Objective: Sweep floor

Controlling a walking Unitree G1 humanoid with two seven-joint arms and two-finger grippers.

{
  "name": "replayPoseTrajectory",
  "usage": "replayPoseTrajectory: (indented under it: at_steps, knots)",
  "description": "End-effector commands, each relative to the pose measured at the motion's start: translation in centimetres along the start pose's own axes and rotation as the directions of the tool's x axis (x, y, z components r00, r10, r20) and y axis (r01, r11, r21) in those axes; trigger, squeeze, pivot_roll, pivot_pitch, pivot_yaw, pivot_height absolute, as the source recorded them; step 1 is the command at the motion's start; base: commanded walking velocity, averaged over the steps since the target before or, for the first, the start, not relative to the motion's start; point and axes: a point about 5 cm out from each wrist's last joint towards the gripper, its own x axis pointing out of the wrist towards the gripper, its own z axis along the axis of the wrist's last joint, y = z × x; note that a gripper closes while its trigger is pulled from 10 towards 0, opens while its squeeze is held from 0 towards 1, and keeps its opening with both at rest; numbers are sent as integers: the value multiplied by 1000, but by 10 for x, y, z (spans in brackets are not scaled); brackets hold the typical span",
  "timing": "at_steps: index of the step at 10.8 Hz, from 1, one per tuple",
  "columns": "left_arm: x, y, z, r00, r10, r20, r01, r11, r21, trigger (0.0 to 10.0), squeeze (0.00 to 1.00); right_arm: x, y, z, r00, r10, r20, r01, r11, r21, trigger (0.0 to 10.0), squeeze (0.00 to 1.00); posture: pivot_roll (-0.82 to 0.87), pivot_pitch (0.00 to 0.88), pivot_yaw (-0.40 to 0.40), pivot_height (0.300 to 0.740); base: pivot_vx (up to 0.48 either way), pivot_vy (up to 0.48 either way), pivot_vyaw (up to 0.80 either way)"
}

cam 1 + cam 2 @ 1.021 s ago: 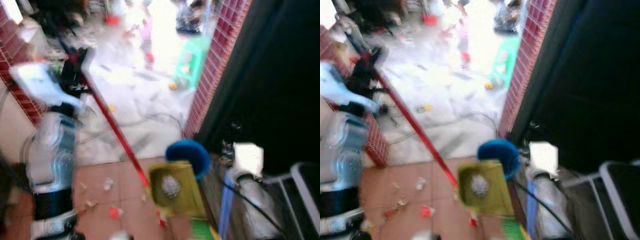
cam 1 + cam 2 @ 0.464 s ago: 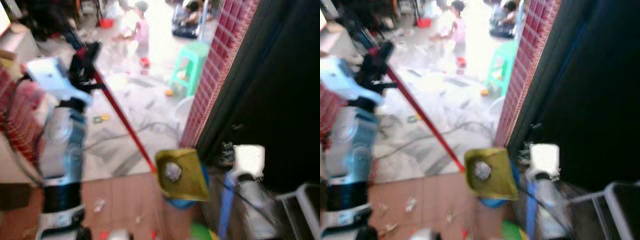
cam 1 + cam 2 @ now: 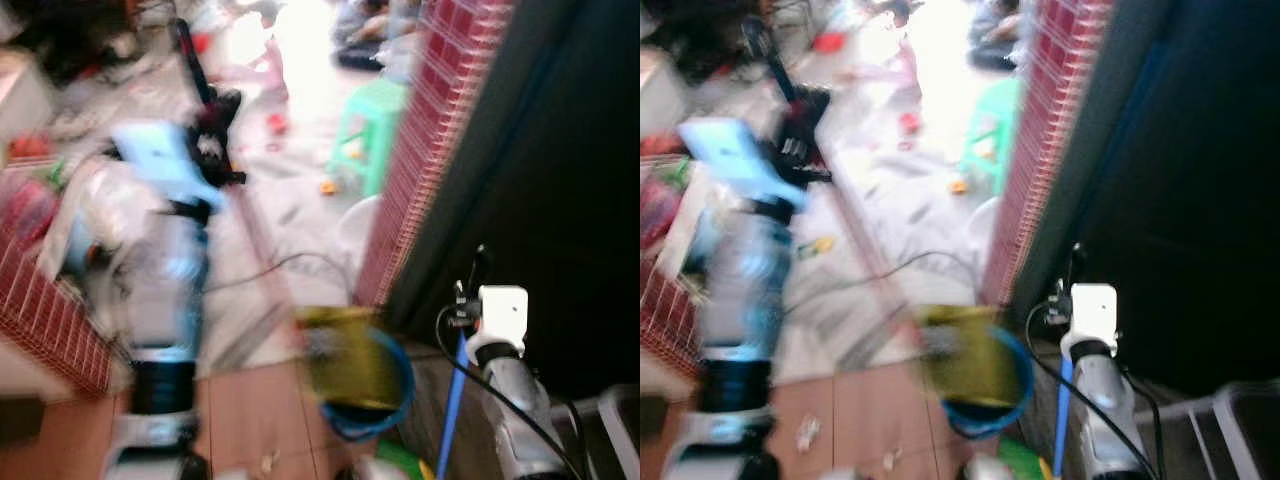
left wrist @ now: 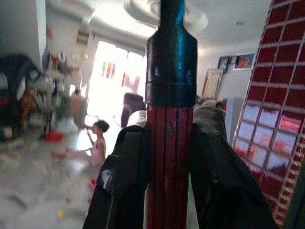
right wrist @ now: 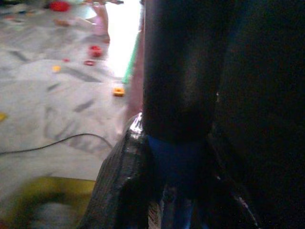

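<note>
My left gripper (image 4: 170, 143) is shut on a red pole (image 4: 169, 162) with a black cap, seen close in the left wrist view. In the eye views that gripper (image 3: 214, 118) is raised at the upper left. The pole runs down, blurred, to a yellow-green dustpan (image 3: 345, 355) over the rim of a blue bin (image 3: 392, 402). My right gripper (image 5: 177, 164) is shut on a blue stick (image 5: 175, 162) with a dark upper part. The same blue stick (image 3: 450, 398) stands beside my right arm (image 3: 498, 325) at the lower right.
A red-tiled pillar (image 3: 420, 150) and a dark doorway (image 3: 570, 160) stand to the right. A green stool (image 3: 375, 108), a cable (image 3: 290, 262) and small toys lie on the pale floor. A person (image 3: 268, 62) is far back. Paper scraps (image 3: 805, 432) dot the brown tiles.
The view has swung and blurred. The dustpan shifted from in front of the blue bin to over its rim. My left gripper with the red pole moved rightward.
</note>
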Motion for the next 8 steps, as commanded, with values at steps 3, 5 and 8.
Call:
replayPoseTrajectory:
  at_steps: [3,5,8]
  knots:
    - [4,-26,-8,993,-116,29,114,991,72,10000,0,2,2,11,999,4,52,-3,1000,-11,10000,0,-41,0,-29,740,0,0,0]
    - [7,-41,-16,987,-154,39,148,981,127,10000,0,2,2,12,999,-2,55,2,1000,-10,10000,0,-51,0,-20,740,0,0,0]
    - [13,-72,-12,951,-295,91,278,947,162,10000,0,1,4,11,999,-3,53,3,1000,-4,10000,0,-46,0,-13,740,0,0,0]
